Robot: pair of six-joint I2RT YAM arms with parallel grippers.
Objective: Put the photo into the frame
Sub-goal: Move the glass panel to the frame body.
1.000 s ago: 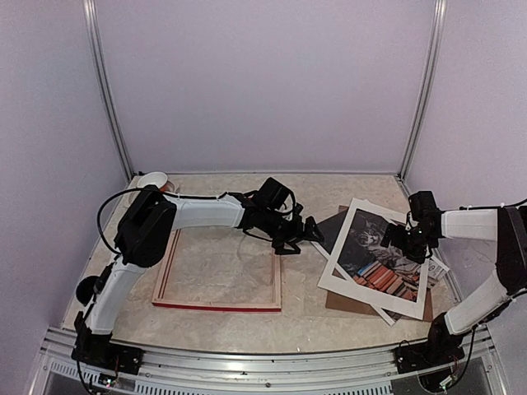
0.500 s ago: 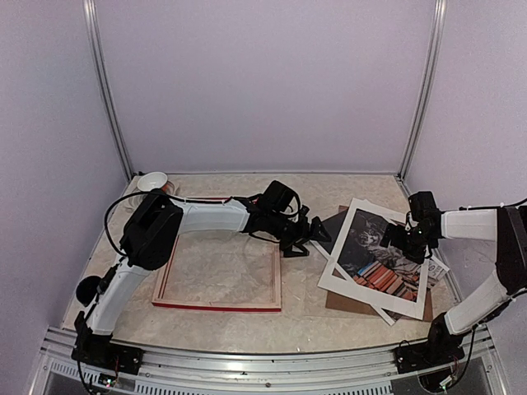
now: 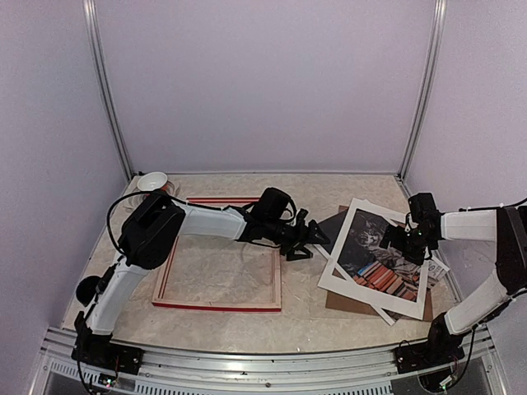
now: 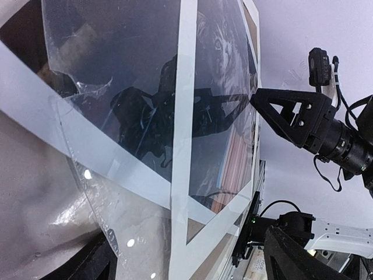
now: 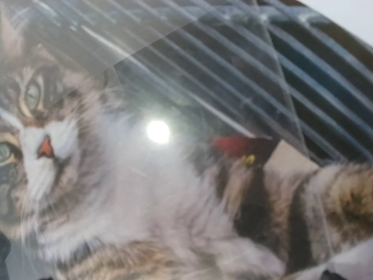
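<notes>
Rightward the left gripper (image 3: 317, 240) has been brought, jaws wide, to the edge of the photo (image 3: 375, 263) — the right gripper (image 3: 409, 241) is held open above it — and the frame (image 3: 218, 305) is left unfilled.

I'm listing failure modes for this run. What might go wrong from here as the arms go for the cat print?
The photo lies askew on a brown board under a glossy clear sheet, so the open left gripper near its edge may pinch the wrong layer. The right gripper hovers just over the print; pressing down while the left pulls might crease it.
</notes>
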